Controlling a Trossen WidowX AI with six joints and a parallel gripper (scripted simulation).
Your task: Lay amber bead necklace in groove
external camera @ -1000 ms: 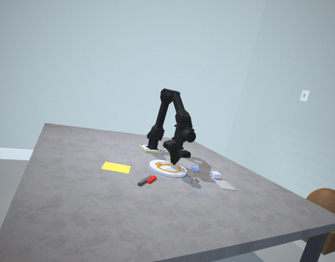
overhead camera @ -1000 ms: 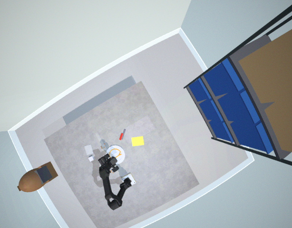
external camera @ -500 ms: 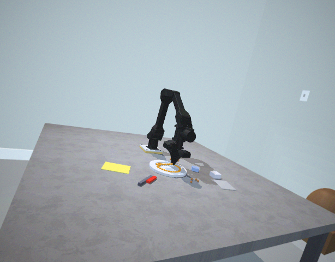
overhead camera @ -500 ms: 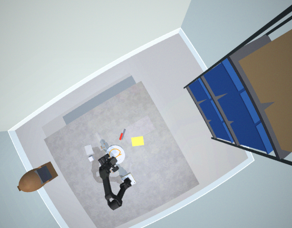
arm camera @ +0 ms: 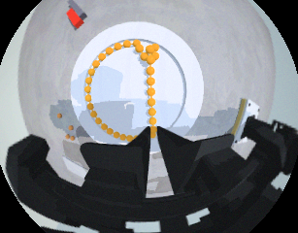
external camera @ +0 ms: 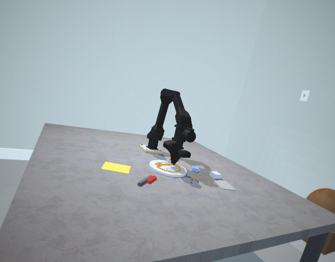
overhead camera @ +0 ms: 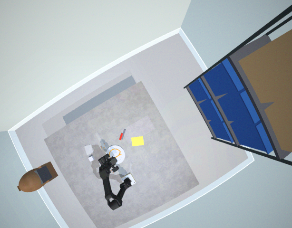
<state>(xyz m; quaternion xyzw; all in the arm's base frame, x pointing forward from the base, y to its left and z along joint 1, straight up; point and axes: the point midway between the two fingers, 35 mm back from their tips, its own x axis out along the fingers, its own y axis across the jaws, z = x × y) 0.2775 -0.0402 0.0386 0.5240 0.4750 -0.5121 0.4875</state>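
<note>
The amber bead necklace (overhead camera: 114, 149) (external camera: 168, 171) (arm camera: 150, 81) lies on the round white bead board (overhead camera: 123, 156) (external camera: 153, 166) (arm camera: 195, 87). In the wrist view, its left arc follows the groove's left side. Its other strand runs straight across the board's middle, with a small bunch of beads at the top. The groove's right side is bare. My gripper (external camera: 173, 164) (arm camera: 152, 129) is shut on the necklace at the strand's lower end, low over the board's near part. The fingertips hide part of the held beads. The arm covers the gripper's tips in the top view.
Loose brown-orange beads (external camera: 194, 180) (arm camera: 71, 128) lie beside the board. A red block (overhead camera: 121, 136) (external camera: 151, 179) (arm camera: 75, 18) touches a dark grey block (external camera: 144, 180). A yellow sheet (overhead camera: 137, 141) (external camera: 115, 167), a blue block (external camera: 195, 168), a white block (external camera: 215, 174) and a pale sheet (external camera: 225, 185) lie around.
</note>
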